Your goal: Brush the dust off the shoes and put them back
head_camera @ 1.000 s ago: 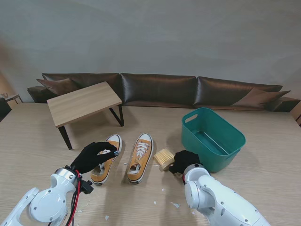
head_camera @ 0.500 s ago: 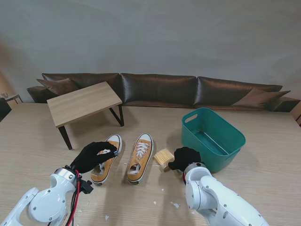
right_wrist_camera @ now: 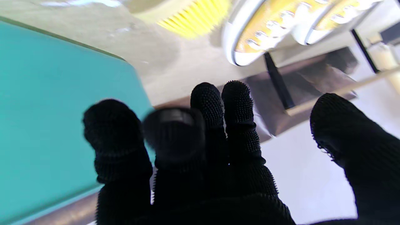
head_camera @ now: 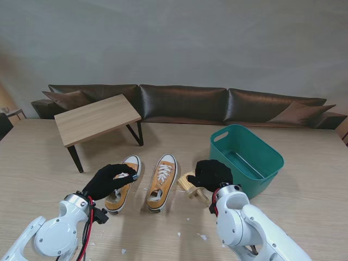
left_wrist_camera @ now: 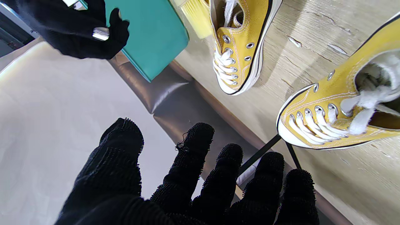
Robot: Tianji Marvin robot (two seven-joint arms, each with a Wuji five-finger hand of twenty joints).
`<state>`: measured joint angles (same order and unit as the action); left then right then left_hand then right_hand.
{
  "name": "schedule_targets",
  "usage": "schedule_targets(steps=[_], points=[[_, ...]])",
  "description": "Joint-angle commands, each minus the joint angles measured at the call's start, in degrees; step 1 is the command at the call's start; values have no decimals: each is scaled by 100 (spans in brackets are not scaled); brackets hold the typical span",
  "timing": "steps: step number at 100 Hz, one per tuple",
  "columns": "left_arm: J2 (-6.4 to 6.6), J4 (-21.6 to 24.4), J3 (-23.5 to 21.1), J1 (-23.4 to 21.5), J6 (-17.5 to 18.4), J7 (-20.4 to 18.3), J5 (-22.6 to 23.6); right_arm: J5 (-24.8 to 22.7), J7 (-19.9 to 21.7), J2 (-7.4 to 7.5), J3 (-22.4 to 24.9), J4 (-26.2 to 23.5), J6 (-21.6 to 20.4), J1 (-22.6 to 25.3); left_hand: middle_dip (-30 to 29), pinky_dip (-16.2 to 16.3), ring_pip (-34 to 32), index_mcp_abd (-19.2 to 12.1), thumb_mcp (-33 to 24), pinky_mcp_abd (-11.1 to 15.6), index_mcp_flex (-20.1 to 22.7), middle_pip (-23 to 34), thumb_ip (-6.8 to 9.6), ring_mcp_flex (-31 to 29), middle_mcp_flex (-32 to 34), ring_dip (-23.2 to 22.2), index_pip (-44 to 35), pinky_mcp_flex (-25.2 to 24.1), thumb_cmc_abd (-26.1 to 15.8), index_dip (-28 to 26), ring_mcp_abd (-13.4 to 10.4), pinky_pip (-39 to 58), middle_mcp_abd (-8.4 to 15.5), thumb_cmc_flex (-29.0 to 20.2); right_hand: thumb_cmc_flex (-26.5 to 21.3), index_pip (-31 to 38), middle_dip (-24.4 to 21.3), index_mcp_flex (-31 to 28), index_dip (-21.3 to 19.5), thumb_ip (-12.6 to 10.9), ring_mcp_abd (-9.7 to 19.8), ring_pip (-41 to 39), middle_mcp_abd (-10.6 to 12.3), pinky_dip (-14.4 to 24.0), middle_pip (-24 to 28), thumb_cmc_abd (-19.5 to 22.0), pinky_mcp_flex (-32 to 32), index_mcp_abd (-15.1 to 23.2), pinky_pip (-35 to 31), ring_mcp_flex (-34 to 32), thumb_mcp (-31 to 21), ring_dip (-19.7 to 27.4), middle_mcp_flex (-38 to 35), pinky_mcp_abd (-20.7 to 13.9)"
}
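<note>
Both yellow canvas sneakers (head_camera: 142, 182) unbrushed; my right hand (head_camera: 212, 174), fingers apart, held nothing above the wooden yellow-bristled brush (head_camera: 188, 184); left hand (head_camera: 107, 181) open, empty over the nearer sneaker.

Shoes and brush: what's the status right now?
Both hands open: left hand over left shoe, right hand over brush. Teal bin close by.

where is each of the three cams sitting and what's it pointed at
Stand view: above the shoulders, looking down at the table; both arms, left hand, right hand.
Left wrist: looks along open fingers at both shoes.
Right wrist: looks along its fingers toward teal bin and brush.
Shared: shoes, brush, bin appear in all three.
</note>
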<state>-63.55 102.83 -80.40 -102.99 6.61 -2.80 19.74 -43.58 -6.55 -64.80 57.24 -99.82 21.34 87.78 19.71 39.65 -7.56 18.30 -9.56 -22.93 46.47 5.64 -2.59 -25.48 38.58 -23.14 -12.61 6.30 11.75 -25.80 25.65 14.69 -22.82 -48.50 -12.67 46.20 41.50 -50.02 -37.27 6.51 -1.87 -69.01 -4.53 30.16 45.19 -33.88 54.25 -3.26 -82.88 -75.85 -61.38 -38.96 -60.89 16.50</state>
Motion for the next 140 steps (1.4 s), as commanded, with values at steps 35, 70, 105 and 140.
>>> schedule_targets(steps=[35,70,105,140], points=[[-3,-50,119,46,9,-128,-28,551,-381,-70,499,-617,-1092,800,-21,81,-29,-25,154,9,-6,-1,149,116,110,-31,31,-28,-271,-11,73,-175,-31,-136,163,-812,-832,606,193,-255,-759,3091,-199,207,-969,376,-2276,264,1621,1445,350,622,1082,444],[35,-54,421,245,-205,-264,107,951,-133,-22,635,-433,-1743,960,-26,85,-26,-425,80,25,-209,-11,152,124,62,-30,137,-29,-216,50,50,-171,-17,-265,158,-1375,-1045,1263,384,-263,-911,3883,-272,176,-1238,493,-2859,483,2160,2262,465,914,1843,447],[215,84,673,376,-197,-542,1621,1053,-319,-73,770,-465,-1765,992,1506,2717,-2393,-1505,-1566,52,-136,618,-226,-565,787,-2106,-40,662,961,103,102,1924,29,-651,123,-1287,-1106,1155,431,-268,-934,3800,-325,253,-1135,489,-2797,411,2132,2189,404,924,1707,485],[400,-30,1091,630,-107,-1002,2911,1155,-222,-66,804,-501,-1739,1010,4345,1962,-5209,-1791,-3327,732,-789,2419,-319,-513,312,-3439,258,256,2196,928,-475,6180,443,95,117,-1259,-1135,1122,477,-258,-941,3773,-339,280,-1125,508,-2761,402,2122,2121,382,932,1637,490]])
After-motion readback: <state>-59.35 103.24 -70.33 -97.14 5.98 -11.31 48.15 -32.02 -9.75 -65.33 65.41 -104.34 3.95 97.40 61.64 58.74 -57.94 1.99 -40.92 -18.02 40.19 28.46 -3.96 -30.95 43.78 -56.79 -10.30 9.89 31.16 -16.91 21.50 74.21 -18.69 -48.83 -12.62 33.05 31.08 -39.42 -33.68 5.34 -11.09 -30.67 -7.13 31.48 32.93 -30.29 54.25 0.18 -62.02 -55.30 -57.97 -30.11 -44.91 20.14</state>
